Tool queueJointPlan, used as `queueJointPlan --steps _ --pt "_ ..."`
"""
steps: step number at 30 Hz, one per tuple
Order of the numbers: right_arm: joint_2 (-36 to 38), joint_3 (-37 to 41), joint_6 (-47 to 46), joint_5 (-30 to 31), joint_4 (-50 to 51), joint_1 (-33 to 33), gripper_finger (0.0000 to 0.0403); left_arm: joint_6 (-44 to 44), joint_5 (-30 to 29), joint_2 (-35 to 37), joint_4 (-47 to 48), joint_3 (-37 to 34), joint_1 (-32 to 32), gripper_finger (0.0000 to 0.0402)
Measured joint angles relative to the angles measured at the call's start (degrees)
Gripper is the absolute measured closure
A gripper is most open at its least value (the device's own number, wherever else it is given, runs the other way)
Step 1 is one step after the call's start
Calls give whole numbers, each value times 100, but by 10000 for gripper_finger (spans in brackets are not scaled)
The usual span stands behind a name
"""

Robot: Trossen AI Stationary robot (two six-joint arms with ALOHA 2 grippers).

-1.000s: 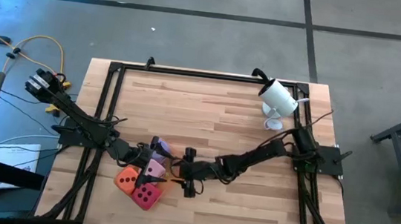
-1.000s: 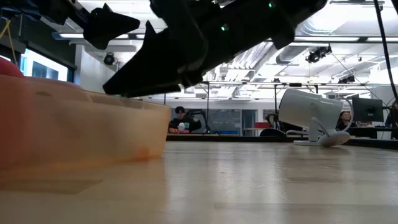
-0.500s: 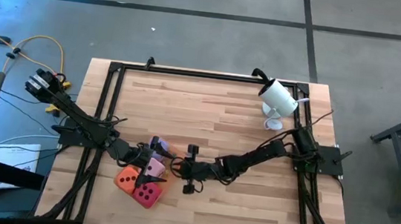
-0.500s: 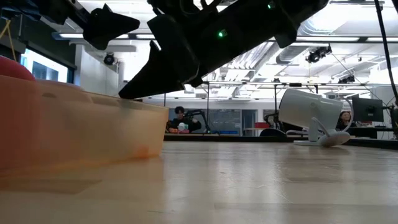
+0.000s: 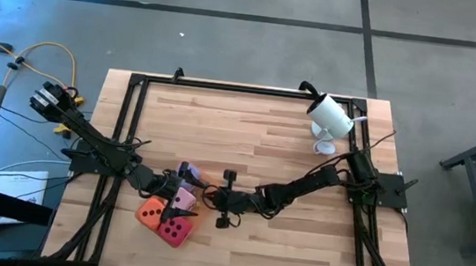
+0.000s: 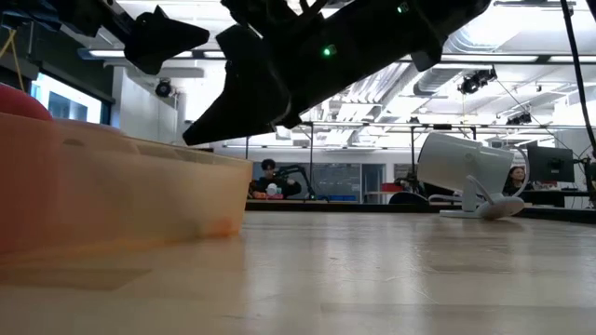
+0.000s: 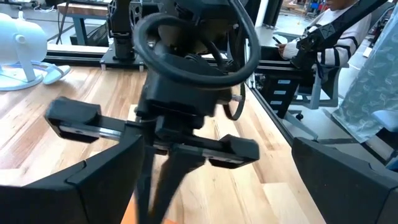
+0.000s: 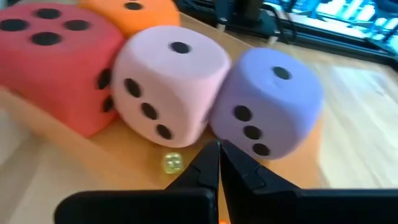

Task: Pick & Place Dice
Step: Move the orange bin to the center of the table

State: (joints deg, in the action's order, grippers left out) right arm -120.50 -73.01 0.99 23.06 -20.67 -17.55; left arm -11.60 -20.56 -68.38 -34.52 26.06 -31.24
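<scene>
Four soft dice sit close together in a shallow orange tray (image 8: 118,152): magenta (image 8: 53,62), orange (image 8: 134,11), light pink (image 8: 171,84) and purple (image 8: 273,99). In the high view they lie at the table's near left (image 5: 176,230). A tiny yellow die (image 8: 173,162) lies on the tray floor before the pink one. My right gripper (image 8: 217,163) is shut with nothing in it, above the tray's right rim (image 6: 223,163), pointing at the gap between the pink and purple dice. My left gripper (image 7: 199,186) hangs open over the tray's far side (image 5: 178,182), holding nothing.
A white camera-like device (image 5: 330,116) stands on its foot at the table's far right corner (image 6: 466,172). Black frame rails (image 5: 251,88) run along the table's edges. Bare wood (image 5: 255,135) spreads across the middle and far half. A person sits in the room behind.
My right gripper has shut its fingers and turned its wrist a little while staying over the tray's right rim. The dice and the left arm have kept still.
</scene>
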Motion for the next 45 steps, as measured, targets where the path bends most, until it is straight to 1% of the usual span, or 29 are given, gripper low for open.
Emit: queueJointPlan --steps 3,5,6,10,11,16,21,27,33,41,45 --pt "8 0 -219 350 202 58 401 0 0 0 0 0 -1 4" --pt "8 0 -454 375 468 156 401 0 0 0 0 0 -2 4" --pt "8 -2 -598 336 558 207 401 0 0 0 0 0 0 4" --pt "46 -20 -1104 -199 860 415 401 0 0 0 1 0 -1 4" --pt "47 -20 -1199 -247 894 445 401 0 0 0 0 0 0 4" --pt "45 -20 -1297 -116 1092 475 401 2 0 0 0 0 -1 4" --pt "45 -24 -1306 252 1331 424 401 0 0 0 28 0 -16 4" --pt "188 -15 -1363 509 1771 375 401 2 0 0 35 0 -126 4" --pt "520 7 -1770 1052 2818 289 401 4 0 1 31 0 -166 4" --pt "847 9 -2532 1289 4171 204 401 4 0 0 23 0 -164 4" --pt "1016 7 -3208 1292 5325 134 401 3 0 1 23 0 -164 4"
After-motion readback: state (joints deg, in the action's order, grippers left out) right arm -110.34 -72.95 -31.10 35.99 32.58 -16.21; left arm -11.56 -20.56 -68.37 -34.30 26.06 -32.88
